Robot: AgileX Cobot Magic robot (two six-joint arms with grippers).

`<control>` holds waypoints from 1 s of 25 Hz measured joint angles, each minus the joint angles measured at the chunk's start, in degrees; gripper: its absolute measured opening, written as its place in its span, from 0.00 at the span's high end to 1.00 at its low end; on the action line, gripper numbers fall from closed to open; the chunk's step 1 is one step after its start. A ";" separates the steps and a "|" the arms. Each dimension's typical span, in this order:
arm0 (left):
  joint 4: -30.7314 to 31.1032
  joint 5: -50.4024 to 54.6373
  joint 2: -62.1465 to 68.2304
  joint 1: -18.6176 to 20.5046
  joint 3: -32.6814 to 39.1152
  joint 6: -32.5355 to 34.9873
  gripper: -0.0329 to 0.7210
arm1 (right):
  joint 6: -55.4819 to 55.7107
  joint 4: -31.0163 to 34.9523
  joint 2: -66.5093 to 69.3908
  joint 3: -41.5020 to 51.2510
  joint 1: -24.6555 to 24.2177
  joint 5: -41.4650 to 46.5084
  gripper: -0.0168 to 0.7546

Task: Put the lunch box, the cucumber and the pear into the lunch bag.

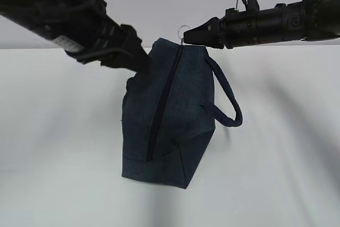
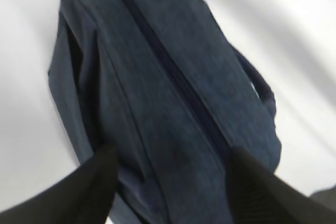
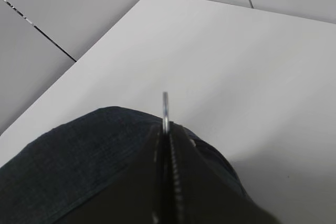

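On my exterior feed the lunch bag (image 1: 172, 115) sits near the middle of the white table (image 1: 58, 131), a boxy dark navy fabric bag standing tall, with its dark zipper (image 1: 162, 104) running closed from the top edge down its facing side and a padded loop handle (image 1: 226, 99) hanging off its right side. At the top end of the zipper I see the metal ring pull (image 1: 184, 30) sticking up. My right gripper (image 1: 191, 35) comes in level from the right, and its jaws are clenched on that ring; the right wrist feed confirms it, with the ring (image 3: 165, 108) edge-on and pinched between the two dark fingers (image 3: 181, 182) over the bag's top (image 3: 89, 150). My left gripper (image 1: 139, 61) angles down from the upper left and reaches toward the bag's upper left corner, not yet touching it. In the left wrist feed its fingers (image 2: 89, 187) stand spread on either side of the bag's fabric (image 2: 157, 103), and that feed is blurred, but they are still open and not yet gripping. The bag's interior is hidden from me in every feed.
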 joint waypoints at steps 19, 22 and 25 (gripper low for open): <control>1.77 -4.74 16.89 0.00 -16.38 -0.41 0.54 | 0.11 -0.02 0.00 0.00 0.00 -0.26 0.98; 2.39 -5.32 18.38 0.23 -17.06 -0.41 0.56 | 0.24 -0.02 0.00 -0.05 0.00 -0.26 0.98; 2.58 -6.33 19.28 0.81 -17.11 -0.41 0.61 | 0.24 -0.02 0.00 -0.05 0.00 -0.26 0.98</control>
